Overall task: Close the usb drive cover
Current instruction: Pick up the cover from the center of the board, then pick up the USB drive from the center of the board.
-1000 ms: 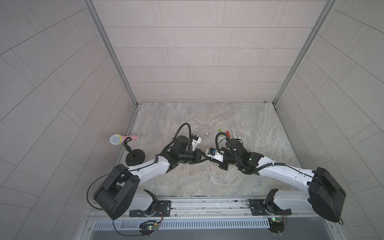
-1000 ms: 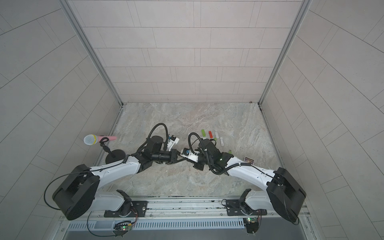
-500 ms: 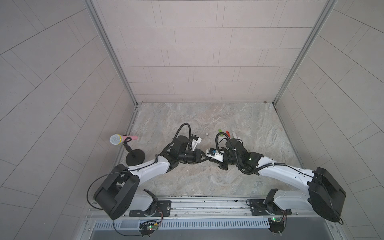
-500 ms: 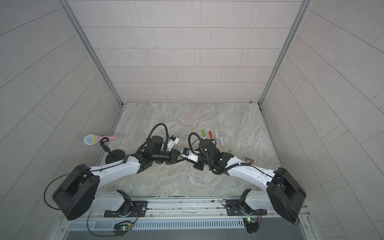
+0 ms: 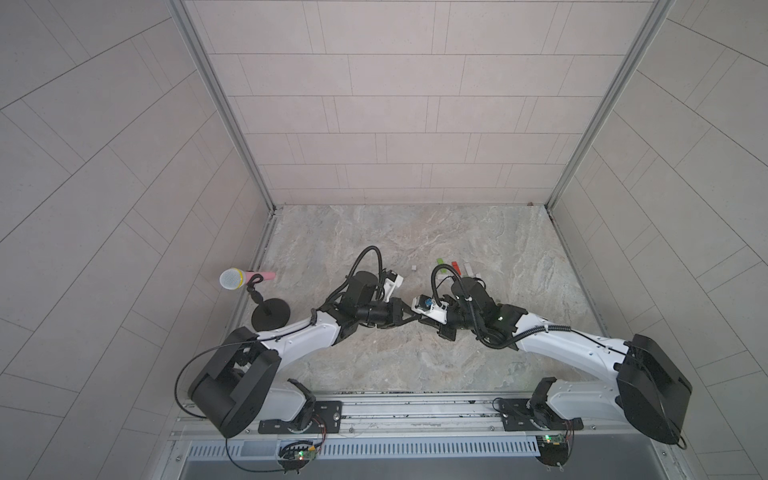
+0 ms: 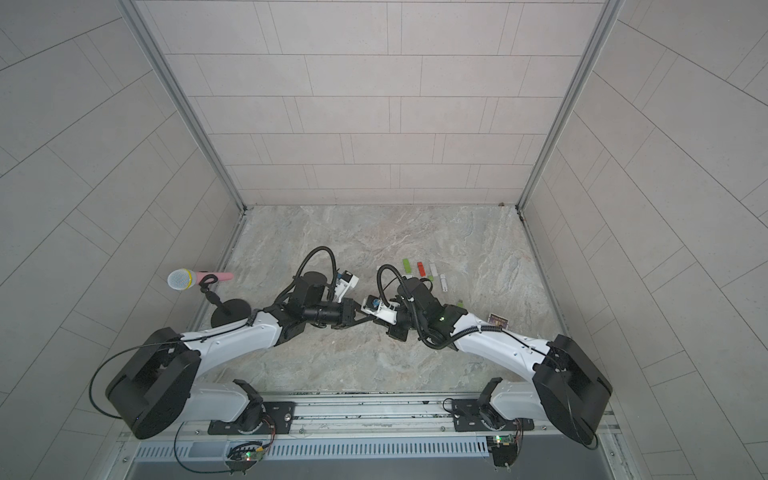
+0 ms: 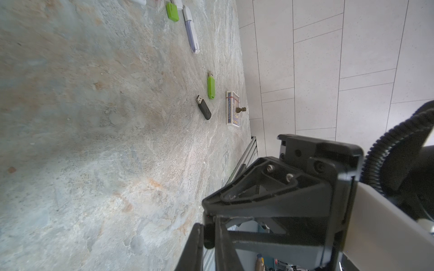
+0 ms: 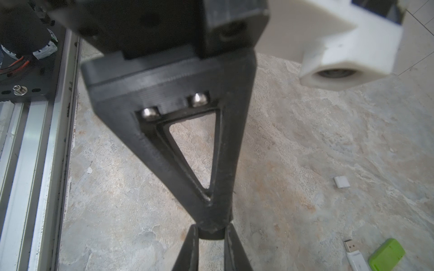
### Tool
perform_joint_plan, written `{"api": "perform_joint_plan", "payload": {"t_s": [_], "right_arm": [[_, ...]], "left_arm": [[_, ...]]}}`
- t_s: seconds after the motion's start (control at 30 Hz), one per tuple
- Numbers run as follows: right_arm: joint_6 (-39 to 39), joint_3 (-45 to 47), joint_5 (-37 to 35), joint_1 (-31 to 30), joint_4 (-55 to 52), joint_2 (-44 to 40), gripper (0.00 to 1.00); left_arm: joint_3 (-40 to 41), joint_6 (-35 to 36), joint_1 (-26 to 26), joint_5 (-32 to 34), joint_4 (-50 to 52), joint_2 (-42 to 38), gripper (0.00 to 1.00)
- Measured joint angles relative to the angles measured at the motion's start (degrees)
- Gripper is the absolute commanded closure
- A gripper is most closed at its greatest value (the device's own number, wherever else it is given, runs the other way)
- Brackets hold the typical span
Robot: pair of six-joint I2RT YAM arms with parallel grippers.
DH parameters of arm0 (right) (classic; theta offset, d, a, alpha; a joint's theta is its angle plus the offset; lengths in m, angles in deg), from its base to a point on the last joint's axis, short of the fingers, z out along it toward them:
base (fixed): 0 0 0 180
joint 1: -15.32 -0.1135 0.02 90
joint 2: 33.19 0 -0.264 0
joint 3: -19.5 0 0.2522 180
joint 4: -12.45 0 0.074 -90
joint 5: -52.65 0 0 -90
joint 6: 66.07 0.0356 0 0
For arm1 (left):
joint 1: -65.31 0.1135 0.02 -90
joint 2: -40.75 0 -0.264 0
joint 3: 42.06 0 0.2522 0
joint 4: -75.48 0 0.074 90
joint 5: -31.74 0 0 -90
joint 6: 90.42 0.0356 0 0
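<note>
Usb drive (image 7: 208,235), small, black, rounded, is pinched at either end by left gripper (image 7: 208,226) and right gripper (image 8: 210,228) over mottled stone tabletop (image 5: 374,365).

You're in a lab's robot test booth. Beyond the metal rail (image 5: 415,409), pale tiled walls (image 5: 382,104) close in a stone-look table (image 5: 415,365) on three sides. Arm mounts (image 5: 299,411) are bolted to the rail (small lit circuit boards (image 5: 299,456) hang just beside it). A microphone (image 5: 231,279) stands near the table's left edge.

Tabletop (image 7: 94,140): stone-patterned, finished matt, slightly rough.
Walls (image 5: 395,104): tiled, matt, finely speckled.
Rail (image 8: 35,152): bare metal, brushed sheen.
Green drive (image 7: 211,88): smooth plastic.
Screws (image 8: 150,112): polished metal.
</note>
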Motion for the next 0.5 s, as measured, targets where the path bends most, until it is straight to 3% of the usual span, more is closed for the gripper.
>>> {"api": "perform_joint_plan", "payload": {"t_s": [0.17,0.3,0.37,0.5], "right_arm": [[2.71,0.09,-2.14,0.0,-0.35,-1.31,0.7],[11.02,0.55,-7.93,2.1,-1.49,-6.51,0.59],[16.61,0.48,-9.16,5.99,-3.15,-8.79,0.48],[29.05,0.22,-8.52,19.39,-8.61,-10.23,0.45]], "left_arm": [[0.0,0.15,0.0,0.83,0.28,-0.37,0.9],[0.0,0.33,0.31,2.08,0.9,-1.97,0.9],[0.0,0.33,0.57,2.47,0.98,-2.56,0.9],[0.0,0.26,1.16,2.89,1.14,-2.75,0.9]]}}
